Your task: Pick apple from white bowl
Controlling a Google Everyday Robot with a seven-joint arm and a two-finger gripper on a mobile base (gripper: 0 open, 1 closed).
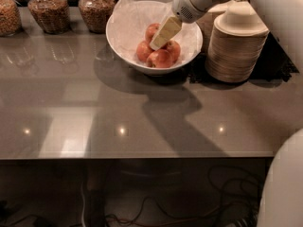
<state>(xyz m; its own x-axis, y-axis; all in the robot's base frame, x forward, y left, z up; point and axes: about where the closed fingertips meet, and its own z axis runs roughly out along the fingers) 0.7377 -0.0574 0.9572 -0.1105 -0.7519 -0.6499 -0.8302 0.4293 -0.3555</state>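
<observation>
The white bowl [119,44] sits on the grey counter [142,122] toward the back, lined with crinkled white paper [132,14]. Four apples huddle in its middle. The apple [150,30], the paler orange-red one, lies at 12 o'clock in the cluster. It seems the largest, though part of it is covered and that is hard to judge. The three redder apples [160,59] sit at about 4, 6 and 8 o'clock, touching one another.

The gripper [157,42] reaches into the bowl from 1 o'clock, slanting down and leftward. Its cream-coloured tip lies over the right side of the apple and ends at the heart of the cluster. The gripper is spread wide open; I cannot tell whether it has hold of anything. The white arm [199,1] behind it runs off toward the upper right corner.

At 3 o'clock from the bowl, just beside it, stands a stack of beige disposable bowls [236,51]. At 9 to 10 o'clock, along the back edge, stand three glass jars [47,14] of brown contents. Below the counter, cables [218,193] lie tangled on the floor.
</observation>
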